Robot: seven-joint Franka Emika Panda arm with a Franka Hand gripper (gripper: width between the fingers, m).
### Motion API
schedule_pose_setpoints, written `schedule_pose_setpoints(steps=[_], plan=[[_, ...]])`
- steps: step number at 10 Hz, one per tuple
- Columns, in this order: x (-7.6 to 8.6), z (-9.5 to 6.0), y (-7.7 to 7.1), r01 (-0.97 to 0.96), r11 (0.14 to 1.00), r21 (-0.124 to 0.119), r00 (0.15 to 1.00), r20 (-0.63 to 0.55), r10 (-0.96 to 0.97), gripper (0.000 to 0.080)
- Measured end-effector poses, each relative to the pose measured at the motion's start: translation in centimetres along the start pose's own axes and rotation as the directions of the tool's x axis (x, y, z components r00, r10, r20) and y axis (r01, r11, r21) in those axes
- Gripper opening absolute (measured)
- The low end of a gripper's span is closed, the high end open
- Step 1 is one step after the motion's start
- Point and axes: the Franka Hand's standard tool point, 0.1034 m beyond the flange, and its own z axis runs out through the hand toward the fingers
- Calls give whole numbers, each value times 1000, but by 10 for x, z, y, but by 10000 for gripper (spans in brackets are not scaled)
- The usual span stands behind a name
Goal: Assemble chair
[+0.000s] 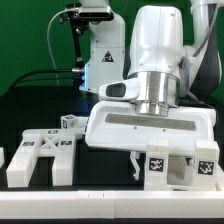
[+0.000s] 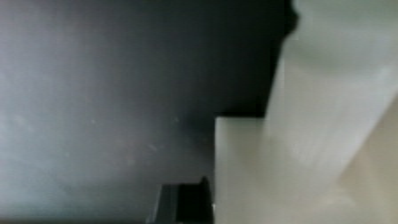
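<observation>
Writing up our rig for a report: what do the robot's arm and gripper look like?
The arm is glossy white with rounded casings, ending in a silver metal cylinder. The gripper has a wide, flat white body and thin fingers.

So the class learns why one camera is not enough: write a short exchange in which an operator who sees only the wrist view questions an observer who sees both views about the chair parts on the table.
Operator: I see only a blurred white block against the dark table. Are other parts around?
Observer: Yes, a white blocky slotted plastic chair piece lies at the exterior view's left, apart from the arm.
Operator: What is nearest the gripper?
Observer: A white plastic chair part bearing square tags sits just to the exterior view's right of it.
</observation>
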Motion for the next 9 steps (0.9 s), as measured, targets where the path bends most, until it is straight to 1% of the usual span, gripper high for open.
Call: schedule_pose_setpoints(steps=[2,3,4,5,6,7,8,9], plan=[[-9,-16,13,-12,1000,-5,999,32,12,30],[-15,-29,24,-13,1000,-8,999,50,13,30],[-20,-40,31,-11,1000,-2,996,88,11,29],[-19,-57,34,-22,1000,17,991,131,20,29],[-13,-71,35,-34,999,30,990,139,30,29],[-17,-74,31,-63,997,52,963,266,47,29],[-3,-75,28,-90,994,60,938,340,64,29],[-6,-75,28,-97,993,65,912,406,62,29]])
